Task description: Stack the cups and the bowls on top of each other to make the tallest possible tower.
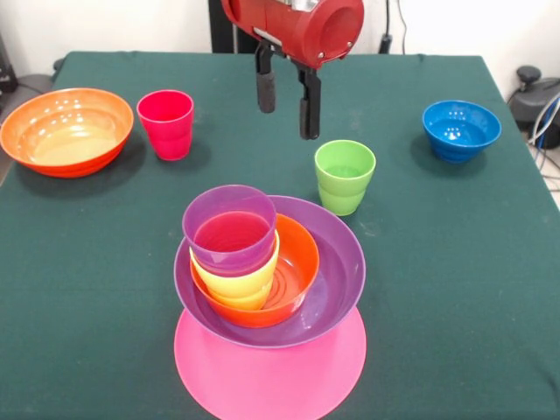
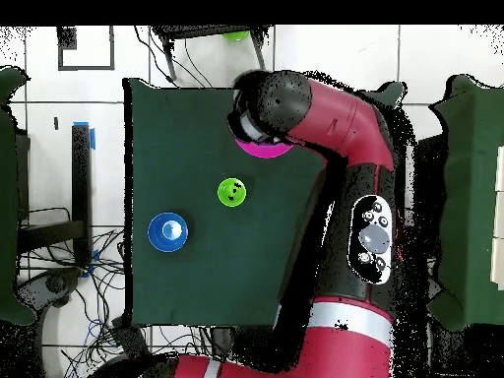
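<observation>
While your gripper (image 1: 284, 98) hangs above the green cloth of the table (image 1: 455, 262), its two black fingers (image 1: 266, 87) stand apart with nothing between them, so you are holding no cup or bowl. It sits high over the tower, nearer the front camera than the light green cup (image 1: 345, 176), which stands upright and alone.

Nearer the camera you have the tower (image 1: 267, 297): the upturned pink bowl (image 1: 262, 376) lies at the bottom, the purple bowl (image 1: 337, 271) rests on it right way up, the small orange bowl (image 1: 297, 262) sits inside that, and the yellow cup (image 1: 236, 284) stands in the orange bowl with the purple cup (image 1: 229, 229) nested in its mouth. The two cups lean toward the left of the picture.

Off the pile, you see the large orange bowl (image 1: 66, 131) at the far left with the red cup (image 1: 165, 123) upright just beside it, and the small blue bowl (image 1: 460, 130) well apart at the far right.

From overhead, the arm (image 2: 340, 118) covers most of the tower, leaving only a pink edge in sight.
</observation>
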Robot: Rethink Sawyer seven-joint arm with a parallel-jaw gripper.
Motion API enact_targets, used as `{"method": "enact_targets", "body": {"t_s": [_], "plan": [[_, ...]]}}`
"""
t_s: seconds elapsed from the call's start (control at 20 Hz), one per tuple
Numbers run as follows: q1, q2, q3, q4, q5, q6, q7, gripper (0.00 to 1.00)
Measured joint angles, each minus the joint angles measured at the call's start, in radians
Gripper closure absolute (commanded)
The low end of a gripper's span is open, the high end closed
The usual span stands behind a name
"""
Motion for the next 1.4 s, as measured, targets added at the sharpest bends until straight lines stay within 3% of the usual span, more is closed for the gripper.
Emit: {"method": "enact_targets", "body": {"t_s": [0.85,1.4], "plan": [[-0.026,-0.05,0.063,0.244,-0.001,-0.274,0.0,0.0],[-0.048,-0.055,0.101,0.347,-0.004,-0.294,0.0,0.0]]}}
